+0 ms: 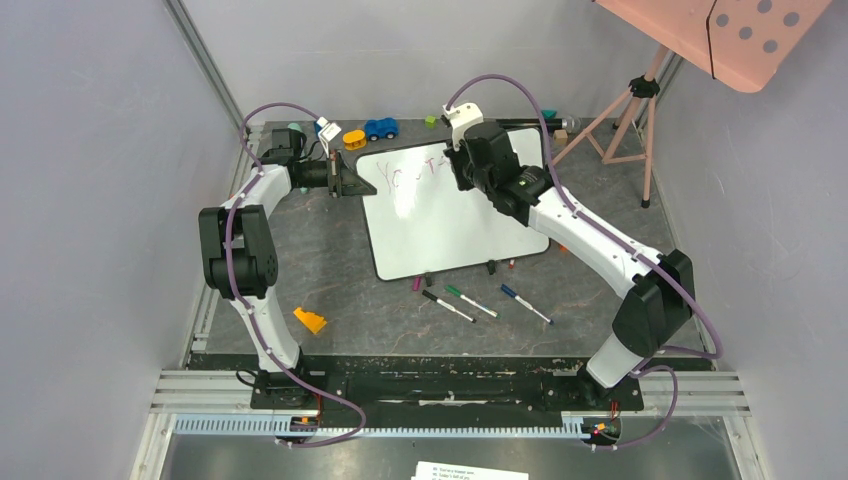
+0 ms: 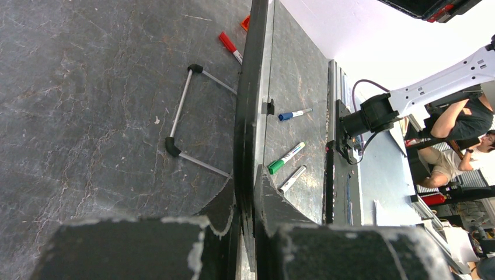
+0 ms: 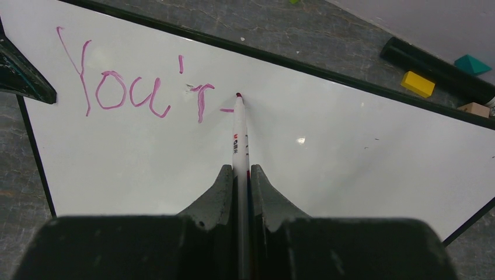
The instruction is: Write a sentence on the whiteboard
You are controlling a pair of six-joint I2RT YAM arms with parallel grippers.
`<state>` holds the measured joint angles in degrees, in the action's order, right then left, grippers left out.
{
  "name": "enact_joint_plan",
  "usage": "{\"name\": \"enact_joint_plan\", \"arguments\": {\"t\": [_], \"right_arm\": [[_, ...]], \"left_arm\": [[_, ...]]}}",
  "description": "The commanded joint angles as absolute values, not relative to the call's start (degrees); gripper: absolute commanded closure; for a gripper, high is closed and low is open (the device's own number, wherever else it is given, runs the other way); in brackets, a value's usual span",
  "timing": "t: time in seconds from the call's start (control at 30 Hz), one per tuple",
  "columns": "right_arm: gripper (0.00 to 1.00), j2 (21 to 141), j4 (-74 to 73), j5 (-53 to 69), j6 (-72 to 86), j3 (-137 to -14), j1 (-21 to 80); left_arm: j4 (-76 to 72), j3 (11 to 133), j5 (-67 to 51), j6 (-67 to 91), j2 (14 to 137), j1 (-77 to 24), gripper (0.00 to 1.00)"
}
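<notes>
Right end effector (image 3: pixel 243 172) clamped on marker (image 3: pixel 240 131), tip touching whiteboard (image 3: pixel 362 169) mid-frame; sentence (image 3: pixel 125 93) reads "You'r" (upper left). Left end effector (image 2: pixel 246 195) pinches its frame edge: board judged light, stiff, slippery on table (image 2: pixel 87 87), so grip frame.

Pale grey walls (image 1: pixel 90 150), dark marbled tabletop (image 1: pixel 330 270), pink dotted panel (image 1: pixel 740 30) on wooden tripod (image 1: pixel 641 88), even light.

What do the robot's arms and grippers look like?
The left arm and right arm have white links with bulky black joints. A thin purple cable loops along each. The left gripper and right gripper have dark, wedge-shaped fingers on blocky, scuffed black bases.
</notes>
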<state>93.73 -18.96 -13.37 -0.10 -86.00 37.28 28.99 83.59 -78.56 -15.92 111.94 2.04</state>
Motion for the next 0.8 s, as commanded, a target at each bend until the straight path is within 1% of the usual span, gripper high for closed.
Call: {"name": "enact_joint_plan", "arguments": {"t": [0.0,0.23,0.77], "right_arm": [[1.0,95.6,-18.3,-12.9,-1.0,-87.6,36.8],[1.0,95.4,-18.7,-10.9,-1.3,-87.0,36.7],[1.0,92.3,-19.8,-9.8,-1.4,-81.5,36.7]], "left_arm": [[30.1,81.5,-63.3,-26.7,114.3,-1.7,0.98],[30.1,81.5,-63.2,-26.8,114.3,-1.8,0.98],[30.1,81.5,-63.2,-26.8,114.3,-1.7,0.98]]}}
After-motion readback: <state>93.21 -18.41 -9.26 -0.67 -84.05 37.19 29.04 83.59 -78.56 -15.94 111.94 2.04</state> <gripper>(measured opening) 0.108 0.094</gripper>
